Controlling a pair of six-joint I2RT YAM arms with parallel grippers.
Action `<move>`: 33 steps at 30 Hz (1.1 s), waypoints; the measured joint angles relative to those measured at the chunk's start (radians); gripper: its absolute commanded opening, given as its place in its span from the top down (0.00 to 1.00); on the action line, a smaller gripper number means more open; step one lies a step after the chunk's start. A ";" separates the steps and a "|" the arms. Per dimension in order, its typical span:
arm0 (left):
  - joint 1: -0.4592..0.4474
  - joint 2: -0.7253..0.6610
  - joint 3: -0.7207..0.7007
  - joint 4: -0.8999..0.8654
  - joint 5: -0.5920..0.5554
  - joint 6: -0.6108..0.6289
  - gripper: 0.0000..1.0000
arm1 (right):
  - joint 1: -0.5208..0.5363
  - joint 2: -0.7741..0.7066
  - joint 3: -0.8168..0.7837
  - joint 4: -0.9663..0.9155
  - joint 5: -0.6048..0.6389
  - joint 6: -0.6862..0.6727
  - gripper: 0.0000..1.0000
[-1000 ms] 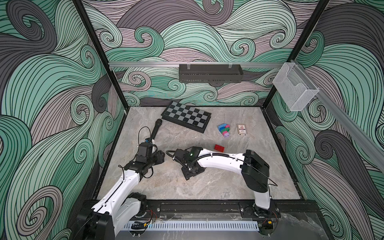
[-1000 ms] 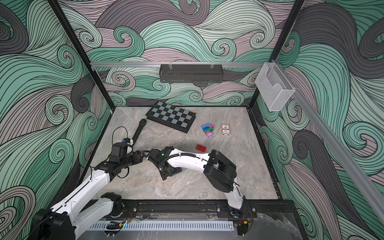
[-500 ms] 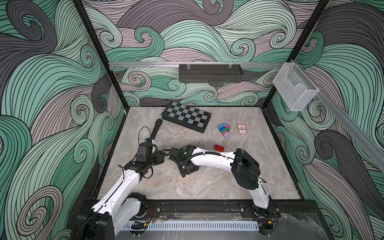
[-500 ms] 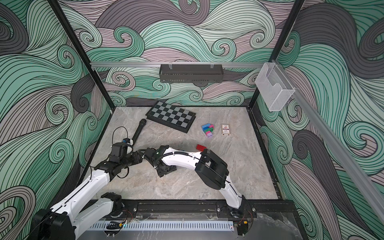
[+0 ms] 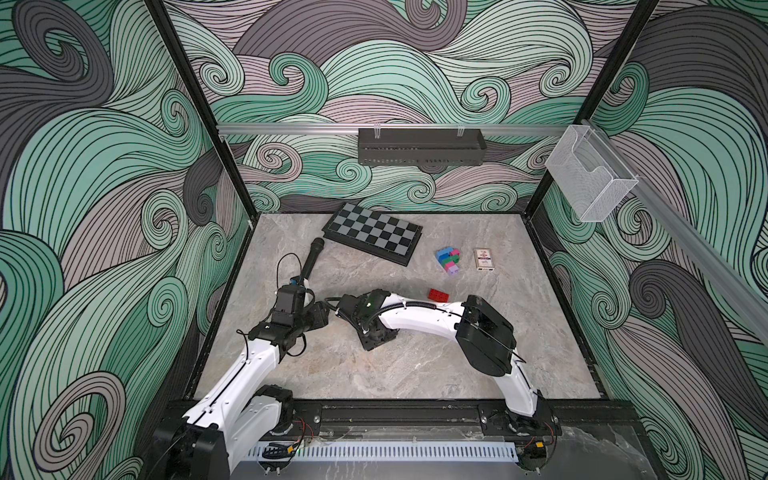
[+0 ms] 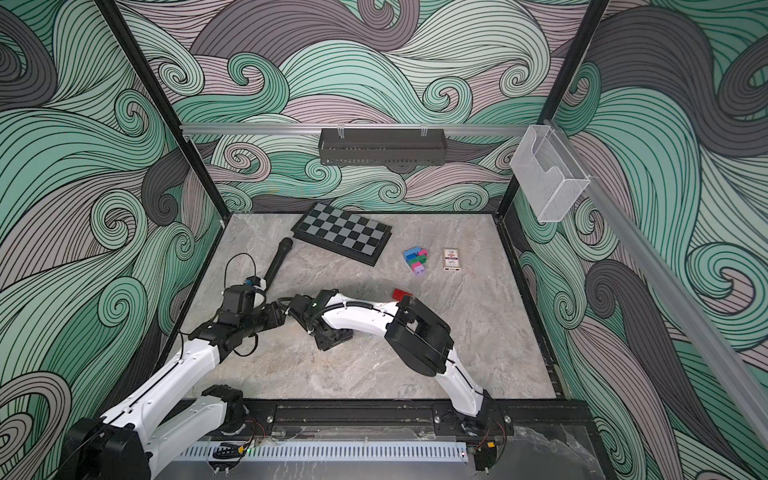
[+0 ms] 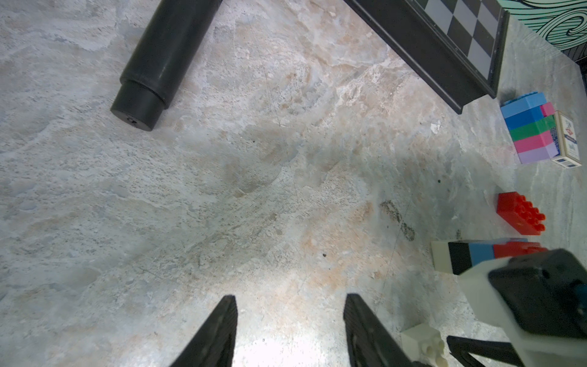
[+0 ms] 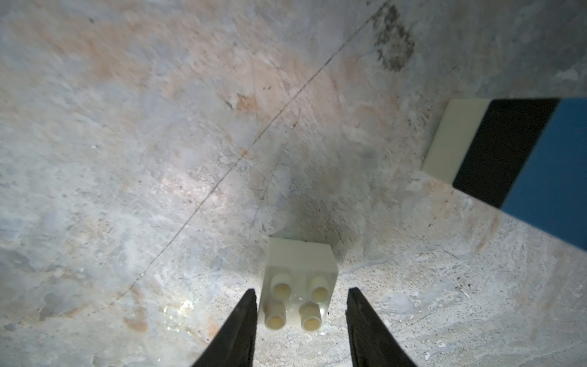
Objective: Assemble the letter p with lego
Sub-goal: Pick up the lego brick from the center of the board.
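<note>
Right gripper [image 8: 301, 289]: jaws spread to either side of the cream brick [image 8: 298, 282]. Both fingers stand slightly off the brick's sides, so the brick is framed but not pinched.
Left gripper [image 7: 290, 296]: jaws apart with nothing between them, hovering over bare table top [image 7: 222, 190].
Cream brick: a small square piece with four studs, sitting loose on the table. It lies near the joined row but is clearly apart from it.
Joined row [image 7: 482, 257]: cream, black, blue and red bricks pressed end to end, lying on the table just beside the right arm. The right wrist view shows only its cream, black and blue end.
Coloured stack [image 5: 449, 261]: blue, green, pink and lilac bricks already clipped together, far across the table next to the card box [image 5: 484, 259].
Loose red brick [image 5: 438, 295]: alone, between the stack and the row.
Done so far: two sub-assemblies exist, and neither reads as a P on its own.
Left to do: probably close on the cream brick, add it and the red one, and perhaps join the two assemblies. The task looks roughly midway.
Not involved: the checkered board [image 5: 374, 237] and the black cylinder [image 5: 311, 257].
</note>
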 measured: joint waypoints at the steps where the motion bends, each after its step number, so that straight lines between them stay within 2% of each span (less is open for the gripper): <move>1: 0.000 0.000 0.000 0.000 0.000 0.000 0.44 | 0.000 0.000 0.000 0.000 0.000 -0.002 0.55; 26: 0.000 0.000 0.000 0.000 0.000 0.000 0.45 | 0.000 0.018 0.000 0.003 -0.005 -0.010 0.58; 31: 0.000 0.000 0.000 0.000 0.000 0.000 0.45 | 0.000 0.018 0.000 0.006 -0.005 -0.012 0.65; 33: 0.000 0.000 0.000 0.000 0.000 0.000 0.45 | 0.000 0.018 0.000 0.007 -0.004 -0.013 0.70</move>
